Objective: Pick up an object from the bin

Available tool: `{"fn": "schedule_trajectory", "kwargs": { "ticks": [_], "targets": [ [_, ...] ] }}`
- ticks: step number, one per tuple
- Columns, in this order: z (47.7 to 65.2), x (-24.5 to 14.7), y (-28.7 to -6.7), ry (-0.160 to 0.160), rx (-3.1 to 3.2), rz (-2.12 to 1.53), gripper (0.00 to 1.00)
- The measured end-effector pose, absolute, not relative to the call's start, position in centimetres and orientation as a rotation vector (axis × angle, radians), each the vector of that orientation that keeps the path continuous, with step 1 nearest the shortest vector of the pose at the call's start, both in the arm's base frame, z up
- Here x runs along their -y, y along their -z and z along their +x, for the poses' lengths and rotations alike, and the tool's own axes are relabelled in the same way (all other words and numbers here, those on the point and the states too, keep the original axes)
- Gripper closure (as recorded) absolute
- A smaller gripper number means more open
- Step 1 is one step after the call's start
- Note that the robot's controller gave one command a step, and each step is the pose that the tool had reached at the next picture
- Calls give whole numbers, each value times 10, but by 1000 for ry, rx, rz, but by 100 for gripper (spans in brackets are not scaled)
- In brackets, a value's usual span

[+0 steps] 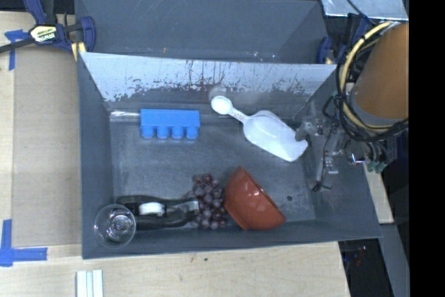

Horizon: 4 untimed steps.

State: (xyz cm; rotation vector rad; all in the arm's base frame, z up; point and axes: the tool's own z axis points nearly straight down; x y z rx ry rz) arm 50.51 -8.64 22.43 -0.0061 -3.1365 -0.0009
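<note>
The gripper [322,174] hangs low at the right side of the grey bin [167,170], close to the right wall, and it points down at bare floor. I cannot tell if it is open or closed, and I see nothing held in it. The thing nearest to it is a white scoop [272,135]. The scoop lies just to the left of the gripper, with its wide cup end toward the gripper and its thin handle going up and left to a small round end near the back wall. The two are near each other, but I cannot tell if they touch. Nothing lies between them. Toward the front of the bin, a red-brown bowl [254,205] lies tipped on its side, down and left of the gripper, with some bare floor between. A bunch of dark purple grapes [207,197] sits right beside the bowl on its left, touching it. Left of the grapes lies a black thing with a white roll in it [163,209], and a clear glass [115,224] stands in the front left corner. A blue block with four bumps [170,124] lies at the back left, well apart from the gripper. Above the gripper the arm wears a big orange cover [386,73] with black cables round it
</note>
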Motion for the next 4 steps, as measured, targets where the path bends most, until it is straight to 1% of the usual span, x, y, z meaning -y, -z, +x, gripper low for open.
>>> {"fn": "schedule_trajectory", "kwargs": {
  "ticks": [1, 2, 3, 4],
  "targets": [
    [507, 86, -229, -1, 3145, 0, 0],
    [486, 43, -90, 0, 3125, -385, 0],
    [487, 19, -151, -4, 3156, -97, 0],
    [516, 80, -100, -2, 3131, 303, 0]
  ]
}}
